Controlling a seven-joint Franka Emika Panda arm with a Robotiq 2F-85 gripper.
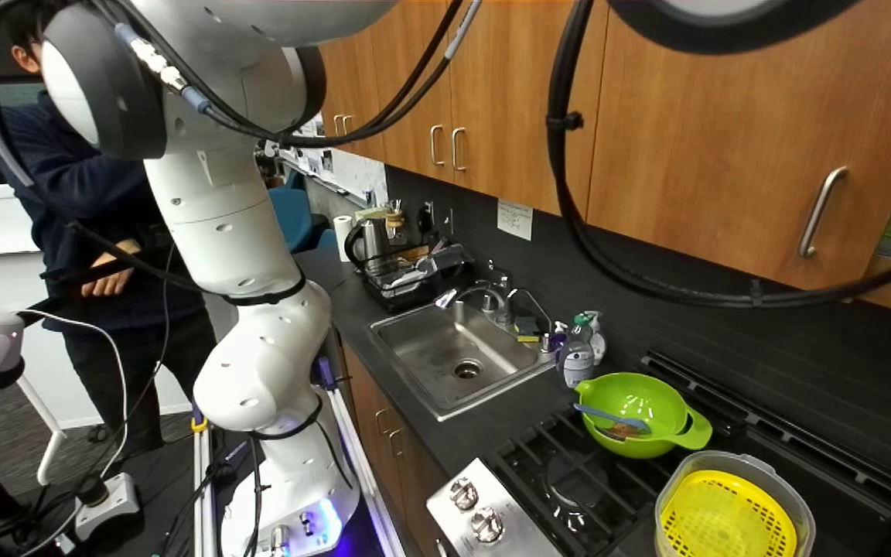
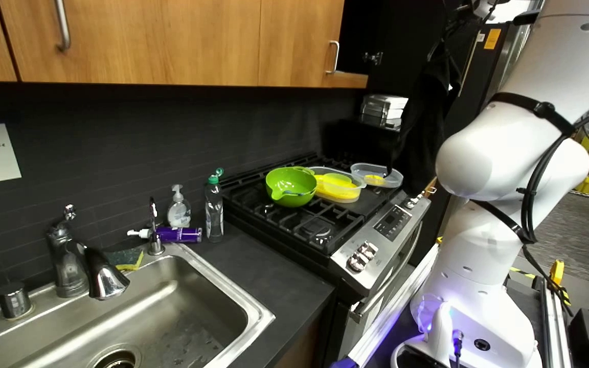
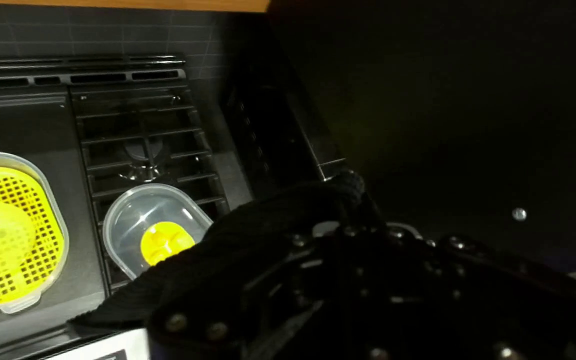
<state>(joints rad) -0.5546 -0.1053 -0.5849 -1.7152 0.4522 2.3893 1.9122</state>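
Black and metal-flecked, the gripper (image 3: 358, 230) has its jaws drawn tightly together on a dark cloth (image 2: 425, 110); the fabric hangs in folds beside the far end of the gas stove (image 2: 320, 225), a thin end dangling at a clear plastic tub (image 3: 130, 225), though whether they touch I cannot tell; a yellow piece (image 3: 163, 242) lies inside that tub; near it, a perforated yellow strainer (image 1: 732, 517) sits in another clear container (image 3: 22, 302); next comes a green spouted bowl (image 1: 635, 391) with a blue utensil (image 1: 608, 415) in it; well apart is a steel sink (image 1: 445, 340).
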